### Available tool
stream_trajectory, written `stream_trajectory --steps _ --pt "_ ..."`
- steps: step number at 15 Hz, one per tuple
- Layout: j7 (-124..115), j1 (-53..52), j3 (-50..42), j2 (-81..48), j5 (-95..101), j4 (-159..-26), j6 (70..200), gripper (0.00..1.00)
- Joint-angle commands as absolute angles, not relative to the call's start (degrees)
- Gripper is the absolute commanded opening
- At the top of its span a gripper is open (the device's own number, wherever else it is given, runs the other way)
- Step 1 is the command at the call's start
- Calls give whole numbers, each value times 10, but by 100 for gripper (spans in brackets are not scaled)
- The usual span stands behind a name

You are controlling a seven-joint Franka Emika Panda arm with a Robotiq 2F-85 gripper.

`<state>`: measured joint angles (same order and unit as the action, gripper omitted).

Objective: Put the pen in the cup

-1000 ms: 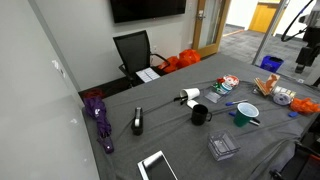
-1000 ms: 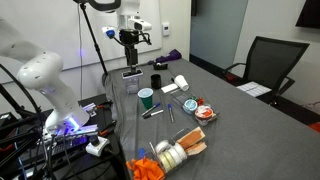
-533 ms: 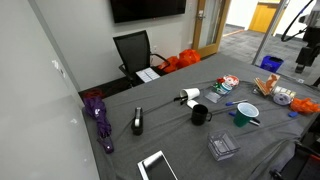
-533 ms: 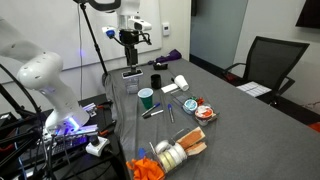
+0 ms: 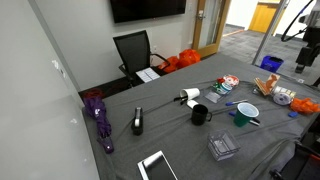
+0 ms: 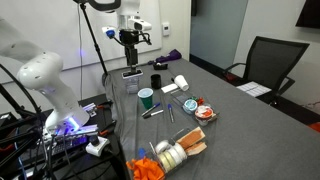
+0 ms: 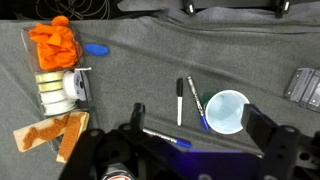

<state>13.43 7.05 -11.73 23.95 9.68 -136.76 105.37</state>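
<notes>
The teal-green cup [image 7: 226, 111] stands upright on the grey table, its white inside showing; both exterior views show it [image 5: 246, 113] [image 6: 146, 96]. The thin blue pen [image 7: 166, 139] lies flat a little way from the cup and does not touch it; an exterior view shows it as a short blue line [image 5: 229, 103]. My gripper [image 7: 197, 117] hangs open high above the table [image 6: 131, 42], with nothing between its fingers. In the wrist view the cup and the pen both lie between its two fingers [image 7: 257, 123], far below them.
Two more markers [image 7: 180, 101] [image 7: 197, 104] lie beside the cup. A black mug [image 5: 199, 115] and a clear plastic box [image 7: 305, 85] stand near. Tape rolls [image 7: 60, 90], orange bags [image 7: 55, 40] and snack packets [image 7: 50, 135] crowd one end of the table.
</notes>
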Motion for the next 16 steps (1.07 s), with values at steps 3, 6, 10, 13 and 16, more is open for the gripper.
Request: stream_trajectory --steps 3,6,10,13,16 --pt "128 75 -115 236 91 -1365 1052 100" --pt "92 80 -118 216 68 -1350 1046 100" --pt "38 88 -130 184 19 -1335 1076 100" --pt "-2 94 -140 157 -42 -1324 1122 100" --pt "-49 101 -142 123 -95 -1315 1190 100"
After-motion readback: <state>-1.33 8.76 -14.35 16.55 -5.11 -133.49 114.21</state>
